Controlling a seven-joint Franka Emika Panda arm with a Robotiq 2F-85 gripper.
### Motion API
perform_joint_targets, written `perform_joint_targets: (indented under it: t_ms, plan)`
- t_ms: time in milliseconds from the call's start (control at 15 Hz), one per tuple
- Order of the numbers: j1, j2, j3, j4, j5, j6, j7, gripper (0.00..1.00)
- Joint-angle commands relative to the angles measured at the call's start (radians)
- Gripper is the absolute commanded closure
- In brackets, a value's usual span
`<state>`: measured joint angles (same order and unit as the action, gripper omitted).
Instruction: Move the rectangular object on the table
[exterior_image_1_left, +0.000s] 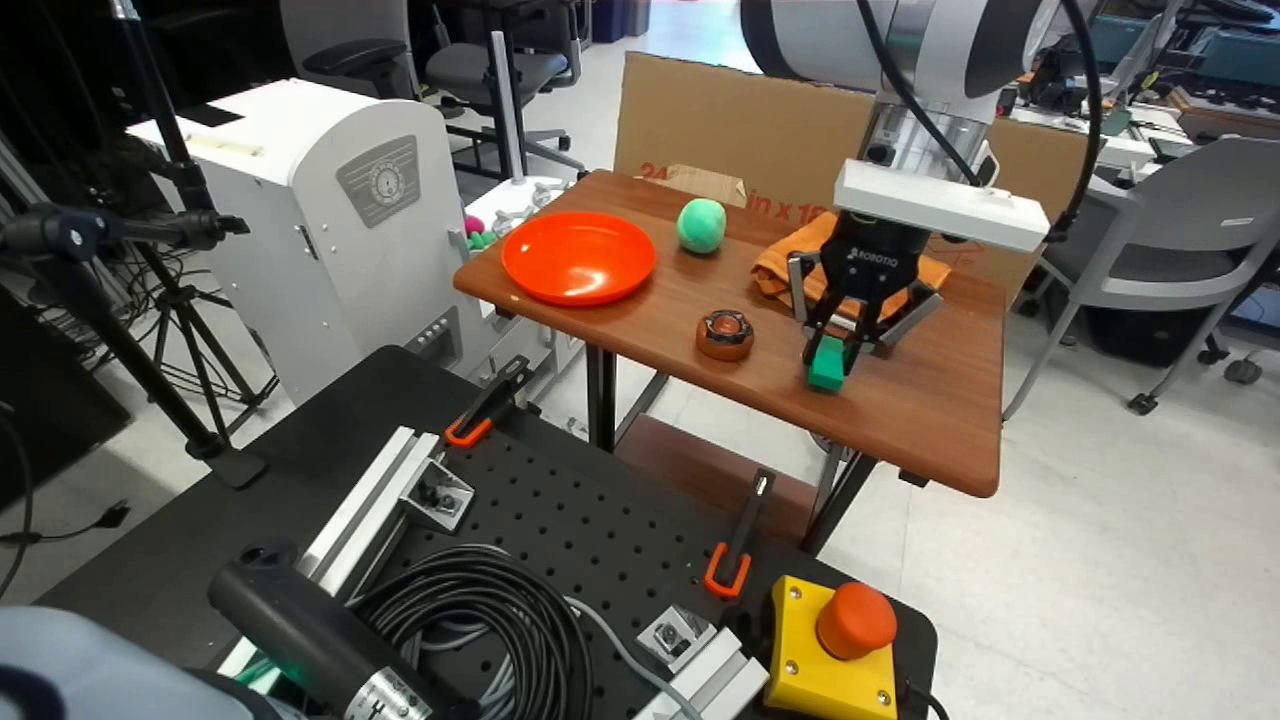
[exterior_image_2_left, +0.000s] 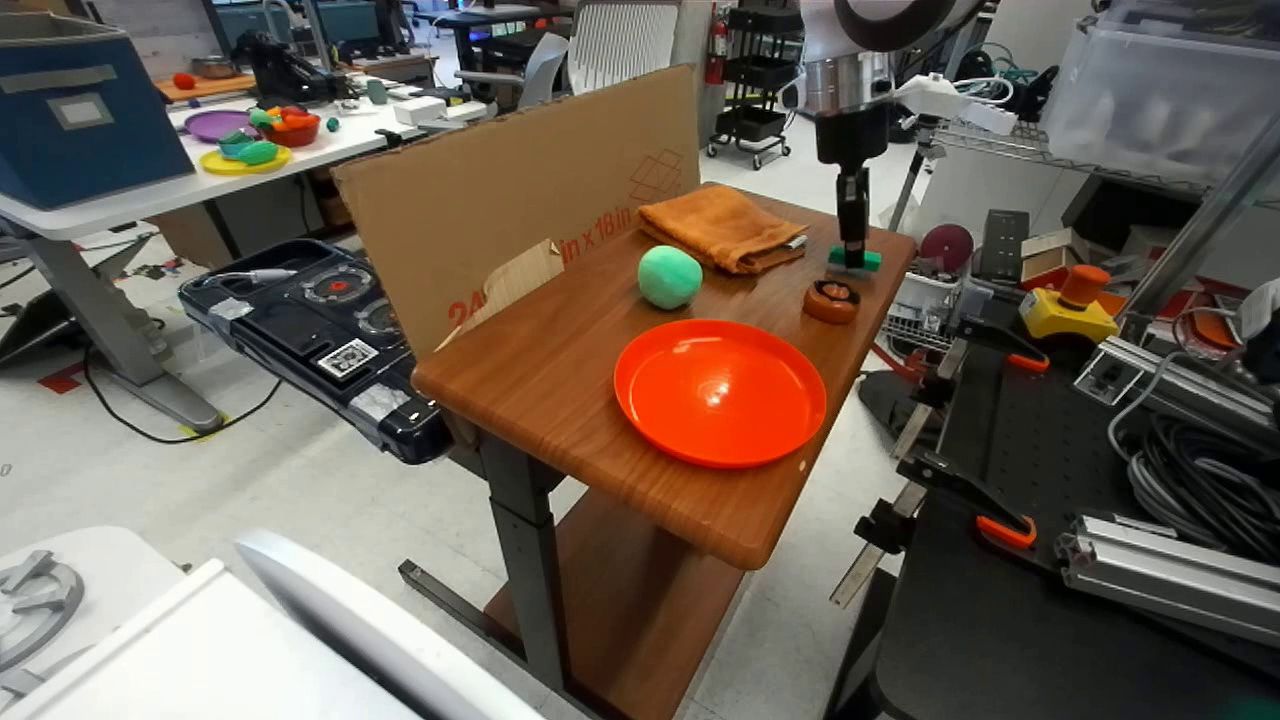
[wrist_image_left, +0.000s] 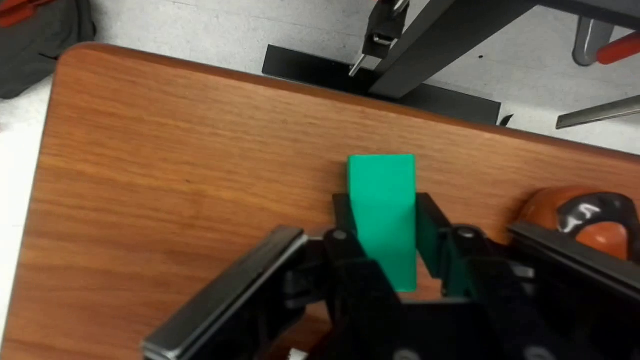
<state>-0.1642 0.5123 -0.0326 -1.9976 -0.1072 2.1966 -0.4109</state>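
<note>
The rectangular object, a small bright green block (exterior_image_1_left: 827, 368), is at the near edge side of the brown wooden table (exterior_image_1_left: 925, 420). It shows in both exterior views, also here (exterior_image_2_left: 868, 261), and in the wrist view (wrist_image_left: 382, 185). My gripper (exterior_image_1_left: 831, 350) points down over it. In the wrist view the two black fingertips (wrist_image_left: 383, 215) press against the block's long sides, with the block sticking out beyond them. The gripper is shut on the block. The block is at or just above the table top; I cannot tell which. The fingers hide part of its sides.
A brown and black round object (exterior_image_1_left: 725, 336) lies close beside the gripper. A folded orange cloth (exterior_image_2_left: 722, 228), a green ball (exterior_image_1_left: 701, 226) and an orange-red plate (exterior_image_1_left: 580, 260) are on the table. A cardboard sheet (exterior_image_1_left: 740, 125) stands along the far edge.
</note>
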Motion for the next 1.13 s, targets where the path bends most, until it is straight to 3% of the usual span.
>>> perform_joint_targets:
  t_ms: [0,67,467,867,933,1067]
  plan:
    - [0.009,0.010,0.013,0.012,0.002,-0.007,0.011,0.42]
    - [0.012,0.004,0.010,0.002,-0.003,-0.008,0.013,0.41]
    - [0.004,-0.066,-0.005,-0.083,-0.021,0.005,0.002,0.01]
    - [-0.059,-0.342,-0.041,-0.307,-0.031,-0.025,-0.121,0.00]
    - [-0.033,-0.211,-0.034,-0.204,-0.022,-0.015,-0.059,0.00]
    - [-0.045,-0.299,-0.052,-0.265,-0.022,-0.024,-0.082,0.00]
